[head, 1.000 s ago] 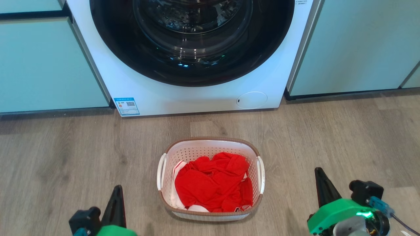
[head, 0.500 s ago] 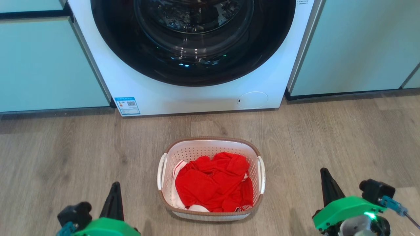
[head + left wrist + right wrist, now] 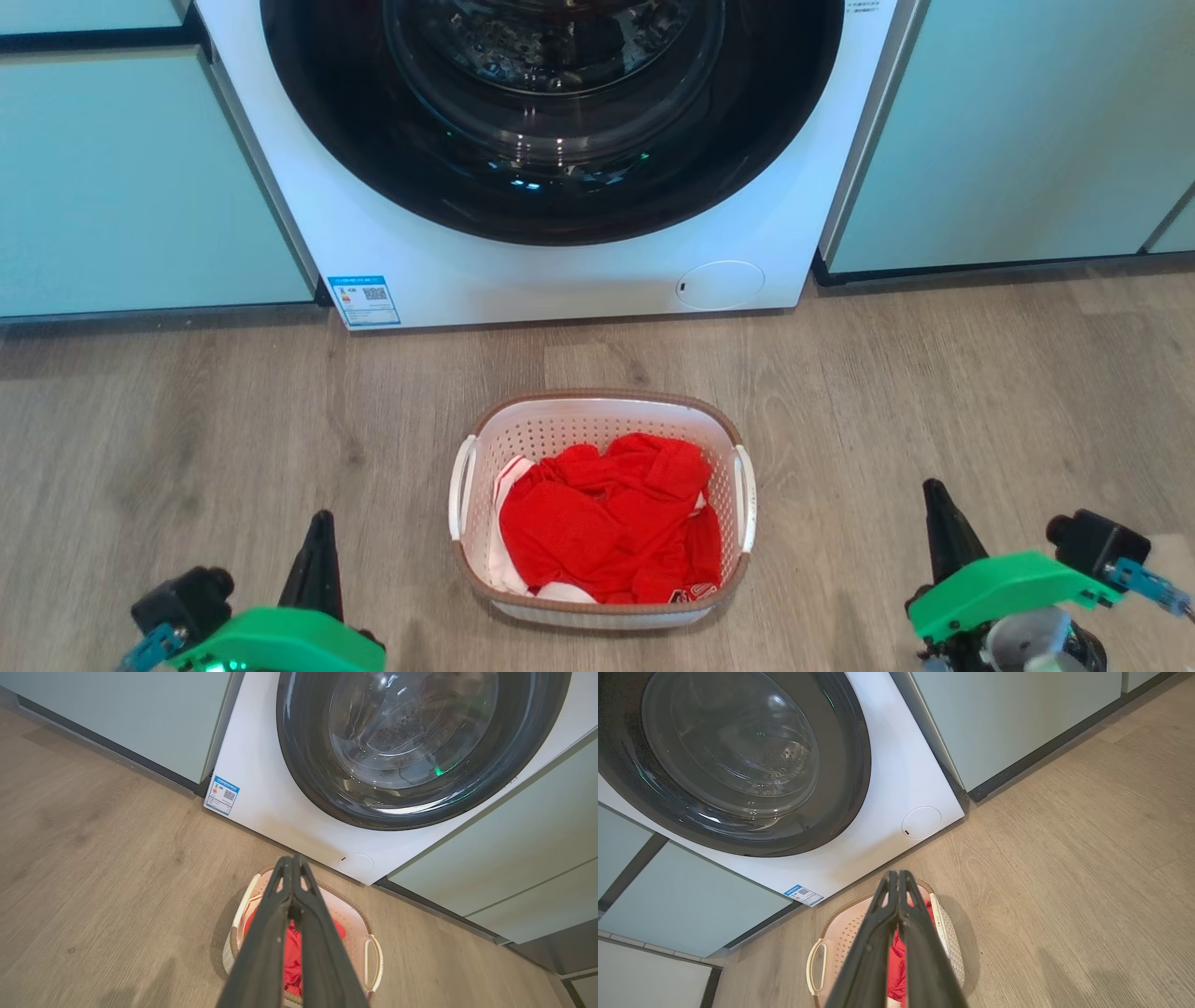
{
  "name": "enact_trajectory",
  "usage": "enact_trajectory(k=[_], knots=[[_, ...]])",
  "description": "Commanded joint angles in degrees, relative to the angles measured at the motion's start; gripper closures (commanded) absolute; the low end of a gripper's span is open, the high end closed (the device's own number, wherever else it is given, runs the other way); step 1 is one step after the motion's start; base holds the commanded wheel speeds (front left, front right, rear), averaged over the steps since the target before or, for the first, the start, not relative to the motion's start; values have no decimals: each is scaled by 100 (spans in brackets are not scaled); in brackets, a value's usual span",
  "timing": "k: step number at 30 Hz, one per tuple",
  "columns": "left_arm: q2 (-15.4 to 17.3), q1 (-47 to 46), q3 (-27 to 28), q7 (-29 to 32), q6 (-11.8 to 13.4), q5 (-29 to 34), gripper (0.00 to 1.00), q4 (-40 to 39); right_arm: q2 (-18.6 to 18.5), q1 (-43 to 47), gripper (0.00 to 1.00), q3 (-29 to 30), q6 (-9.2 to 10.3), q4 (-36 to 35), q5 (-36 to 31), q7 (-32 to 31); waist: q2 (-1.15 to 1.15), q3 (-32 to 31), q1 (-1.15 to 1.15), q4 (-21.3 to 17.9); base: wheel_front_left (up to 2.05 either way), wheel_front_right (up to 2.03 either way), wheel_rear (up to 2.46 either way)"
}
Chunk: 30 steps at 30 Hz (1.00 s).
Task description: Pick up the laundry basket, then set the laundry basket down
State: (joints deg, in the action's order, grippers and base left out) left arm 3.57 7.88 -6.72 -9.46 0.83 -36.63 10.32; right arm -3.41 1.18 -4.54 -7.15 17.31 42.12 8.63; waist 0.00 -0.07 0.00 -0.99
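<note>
On the wood floor, right in front of the washing machine [image 3: 551, 187], sits the laundry basket [image 3: 599, 409] with red clothes [image 3: 607, 523] inside. It lies between the two arms, its long side running across in front of the robot, one white handle facing each arm. Left end effector [image 3: 317, 551] and right end effector [image 3: 938, 523] are both closed, holding nothing, well apart from it and about equally near
</note>
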Motion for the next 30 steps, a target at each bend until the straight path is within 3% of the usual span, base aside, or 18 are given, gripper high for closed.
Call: enact_trajectory(k=[1,30], knots=[[94,-319,135,47,-72,-163,100,-139,-78,-344,100,28,-12,-223,160,-29,0,0,0,2,0,0,0],[119,-678,428,483,-330,-2087,100,25,-95,-470,100,308,-19,-265,1878,-464,0,9,0,35,0,0,0]])
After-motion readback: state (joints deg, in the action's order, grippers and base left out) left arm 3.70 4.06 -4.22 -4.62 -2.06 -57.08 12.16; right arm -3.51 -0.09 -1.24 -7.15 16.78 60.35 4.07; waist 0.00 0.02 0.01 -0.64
